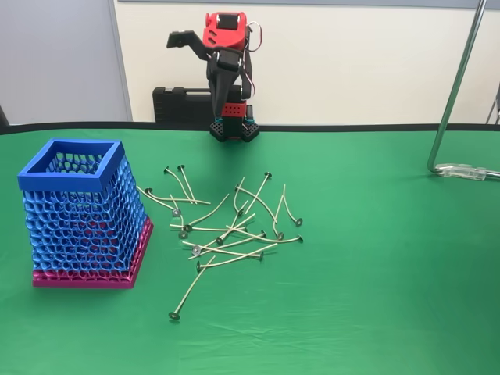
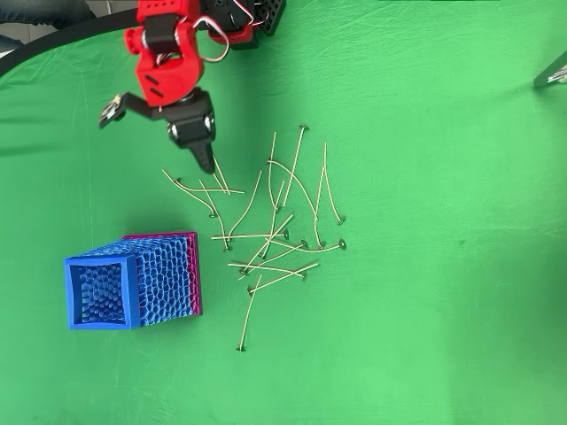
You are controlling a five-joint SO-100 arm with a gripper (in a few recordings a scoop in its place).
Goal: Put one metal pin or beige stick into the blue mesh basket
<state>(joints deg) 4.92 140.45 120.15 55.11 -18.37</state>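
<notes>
The blue mesh basket (image 1: 84,226) (image 2: 164,276) stands upright on its magenta base at the left of the green table. To its right, several thin beige sticks with dark disc heads lie in a loose, crossing pile (image 1: 226,228) (image 2: 276,226). One stick (image 1: 191,289) (image 2: 247,317) lies apart at the near side of the pile. My red and black gripper (image 1: 195,62) (image 2: 159,140) is raised at the back of the table, behind the pile and clear of it. It is open, one finger splayed out to the left, and nothing is between the fingers.
A black case (image 1: 180,101) sits behind the table beside the arm's base (image 1: 233,125). A bent metal stand (image 1: 453,101) (image 2: 554,75) rises at the right, its foot on the cloth. The table's back edge curves behind the arm. Open green cloth spreads right of the pile.
</notes>
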